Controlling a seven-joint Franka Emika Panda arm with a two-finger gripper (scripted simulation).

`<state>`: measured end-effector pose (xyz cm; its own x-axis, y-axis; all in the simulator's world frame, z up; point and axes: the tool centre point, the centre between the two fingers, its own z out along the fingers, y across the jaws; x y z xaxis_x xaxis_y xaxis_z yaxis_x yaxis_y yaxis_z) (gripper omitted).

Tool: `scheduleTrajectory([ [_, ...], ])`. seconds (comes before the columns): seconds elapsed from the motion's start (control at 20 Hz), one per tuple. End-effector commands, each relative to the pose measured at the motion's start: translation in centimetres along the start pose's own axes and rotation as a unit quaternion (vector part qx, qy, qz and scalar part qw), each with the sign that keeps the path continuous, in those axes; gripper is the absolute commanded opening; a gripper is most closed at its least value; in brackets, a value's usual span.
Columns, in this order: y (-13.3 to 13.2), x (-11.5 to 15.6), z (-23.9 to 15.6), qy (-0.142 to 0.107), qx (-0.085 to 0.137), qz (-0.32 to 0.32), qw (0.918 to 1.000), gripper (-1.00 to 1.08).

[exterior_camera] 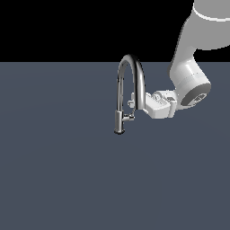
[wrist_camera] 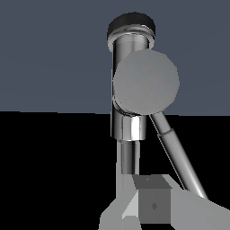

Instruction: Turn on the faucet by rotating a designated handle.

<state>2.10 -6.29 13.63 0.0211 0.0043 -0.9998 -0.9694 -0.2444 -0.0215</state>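
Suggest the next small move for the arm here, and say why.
Probably ease the hand down toward the handle: it sits beside the faucet spout, just above the lever stub, with no contact visible yet.

bench (exterior_camera: 58, 179): a flat, plain slate-blue surface that filled the lower part of the exterior view and ended at a straight far edge against black; it also showed as a blue-grey field in the wrist view.
standing on the bench: the faucet (exterior_camera: 130, 81), alone, set well back from the near edge and a little toward the exterior view's right of centre.
faucet's footing: its short cylindrical base (exterior_camera: 118, 122) stood upright, with a dark ring where it met the bench.
off the base: the handle (exterior_camera: 129, 118) stuck out sideways toward the exterior view's right, clear of the bench.
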Motion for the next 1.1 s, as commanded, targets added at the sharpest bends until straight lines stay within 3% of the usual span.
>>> scheduleTrajectory([
  [0.0,1.3,0.8,-0.3,-0.002,0.001,0.006,1.0,-1.0],
  [0.45,4.4,2.1,-0.7,-0.001,0.003,0.007,1.0,-1.0],
  [0.55,3.1,0.9,0.0,0.0,-0.003,-0.006,1.0,-1.0],
  [1.05,5.8,6.9,-0.7,0.0,0.003,0.006,1.0,-1.0],
])
